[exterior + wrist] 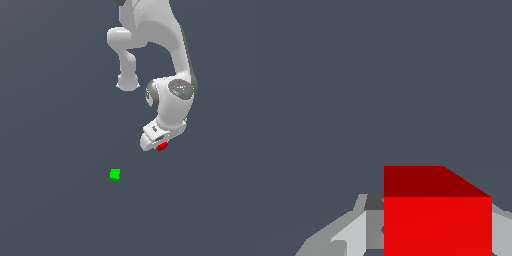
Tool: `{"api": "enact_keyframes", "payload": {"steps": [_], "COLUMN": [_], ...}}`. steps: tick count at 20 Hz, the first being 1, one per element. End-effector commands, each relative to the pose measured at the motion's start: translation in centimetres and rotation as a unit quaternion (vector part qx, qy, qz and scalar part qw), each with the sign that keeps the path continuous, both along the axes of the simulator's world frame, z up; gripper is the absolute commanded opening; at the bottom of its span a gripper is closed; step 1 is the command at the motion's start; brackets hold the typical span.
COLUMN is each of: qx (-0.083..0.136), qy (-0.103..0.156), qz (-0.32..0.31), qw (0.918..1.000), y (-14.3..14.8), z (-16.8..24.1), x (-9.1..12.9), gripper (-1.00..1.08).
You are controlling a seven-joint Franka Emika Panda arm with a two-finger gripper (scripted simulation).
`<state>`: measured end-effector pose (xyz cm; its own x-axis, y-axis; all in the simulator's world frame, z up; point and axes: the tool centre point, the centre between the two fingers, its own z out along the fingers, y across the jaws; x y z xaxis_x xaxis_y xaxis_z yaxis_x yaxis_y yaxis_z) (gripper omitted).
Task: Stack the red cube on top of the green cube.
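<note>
The red cube [162, 147] sits between the fingers of the hand [159, 145], which is closed on it; in the wrist view the red cube [437, 215] fills the space between the grey fingers [351, 235], with one finger showing on each side of it. Whether it is lifted clear of the desk [55, 210] or only just above it cannot be told from these views. It looks rigid and very light, a plain hard-edged block far smaller than the hand, so a modest squeeze on two opposite flat faces should be enough; its smooth faces could slip if the grip were off-centre, though here the fingers seem to bear on parallel sides. Being a cube, it has no long axis; in the wrist view one face is turned squarely to the camera and the top face recedes behind it, so it appears to sit level, not tipped. The green cube [115, 174] lies alone on the desk, well apart from the hand, toward the exterior view's left and lower in that view, with its faces looking level for receiving the red one.
</note>
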<state>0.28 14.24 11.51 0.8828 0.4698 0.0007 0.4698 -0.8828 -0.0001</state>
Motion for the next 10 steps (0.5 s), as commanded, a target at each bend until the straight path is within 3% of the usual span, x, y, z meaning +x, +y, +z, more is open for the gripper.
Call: {"api": "enact_keyframes", "payload": {"steps": [1,10], "qx": [0.000,0.000], "qy": [0.000,0.000], "qz": [-0.001,-0.001], "qw": [1.0000,1.0000], "y": [-1.2,-8.6], "z": [-0.3,-2.2], "x": [0.6,4.1], "gripper": [-1.00,-1.00]}}
